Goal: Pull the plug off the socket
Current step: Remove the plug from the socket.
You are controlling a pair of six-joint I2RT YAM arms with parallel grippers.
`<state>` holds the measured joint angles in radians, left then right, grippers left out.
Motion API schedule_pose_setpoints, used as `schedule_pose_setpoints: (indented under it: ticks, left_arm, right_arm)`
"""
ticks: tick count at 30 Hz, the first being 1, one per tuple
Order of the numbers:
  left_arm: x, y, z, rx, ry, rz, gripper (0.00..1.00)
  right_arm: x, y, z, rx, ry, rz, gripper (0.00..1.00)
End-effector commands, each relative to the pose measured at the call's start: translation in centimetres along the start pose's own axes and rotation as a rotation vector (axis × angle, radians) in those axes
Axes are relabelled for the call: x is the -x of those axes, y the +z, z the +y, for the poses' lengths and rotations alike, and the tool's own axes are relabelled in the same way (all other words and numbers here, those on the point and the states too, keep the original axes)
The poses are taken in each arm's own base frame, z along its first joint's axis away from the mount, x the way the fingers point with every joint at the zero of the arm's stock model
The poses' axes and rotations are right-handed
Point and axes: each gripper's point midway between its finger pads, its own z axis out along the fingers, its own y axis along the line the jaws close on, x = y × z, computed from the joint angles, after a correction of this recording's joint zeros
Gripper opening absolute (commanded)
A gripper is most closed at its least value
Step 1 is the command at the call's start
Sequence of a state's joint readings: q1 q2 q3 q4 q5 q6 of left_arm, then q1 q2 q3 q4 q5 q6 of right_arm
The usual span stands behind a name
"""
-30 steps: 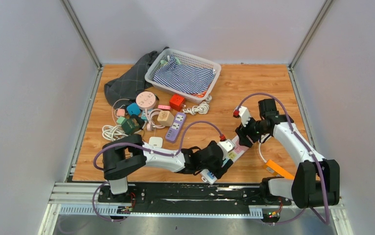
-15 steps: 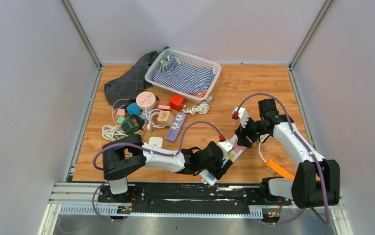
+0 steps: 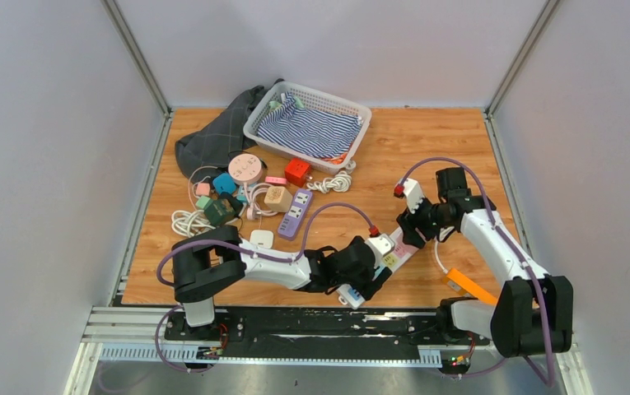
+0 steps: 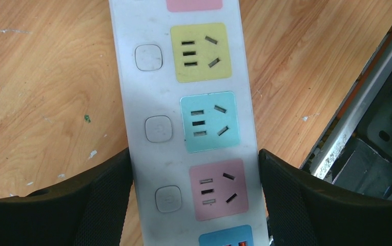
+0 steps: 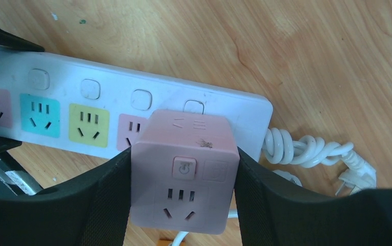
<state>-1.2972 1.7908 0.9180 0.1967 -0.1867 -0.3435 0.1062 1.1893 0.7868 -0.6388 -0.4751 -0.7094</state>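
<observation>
A white power strip with yellow, teal and pink sockets lies on the wooden table near the front edge; it also shows in the top view. My left gripper is shut on its sides at the pink socket. A pink cube plug sits over the strip's far end, above the last sockets. My right gripper is shut on the cube's two sides. Whether the cube's pins are still in the strip is hidden. In the top view the left gripper and right gripper are close together.
The strip's coiled white cord and plug lie to the right. An orange object lies by the right arm base. Cube adapters, cords and a purple strip are at the left; a basket stands behind. A metal rail borders the front edge.
My right arm has shifted slightly to the right with the pink cube in its grip. The left arm and the strip have not visibly moved.
</observation>
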Motion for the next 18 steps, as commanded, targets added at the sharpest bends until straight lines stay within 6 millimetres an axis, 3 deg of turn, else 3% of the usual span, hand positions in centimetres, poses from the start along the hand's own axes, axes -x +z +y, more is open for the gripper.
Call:
schedule_pose_setpoints:
  ticks: [1,4,9,11,18]
  left_arm:
    - [-2.2,0.0,1.6,0.055,0.024,0.063,0.0]
    - [-2.2,0.0,1.6,0.059,0.023,0.061,0.0]
    - [-2.2,0.0,1.8,0.066,0.022,0.059,0.0]
    - [-2.2,0.0,1.8,0.066,0.022,0.061,0.0]
    - [-2.2,0.0,1.8,0.068,0.02,0.06,0.0]
  right_arm:
    - [0.7,0.0,3.9,0.219,-0.035,-0.079,0.0]
    - [1.3,-0.2,7.7,0.405,-0.09,-0.113,0.0]
    - [1.9,-0.8,8.8,0.444,-0.126,-0.146,0.0]
    - [1.7,-0.6,7.7,0.378,-0.115,-0.122,0.0]
    - [-0.2,-0.4,-0.6,-0.028,-0.003,0.031,0.0]
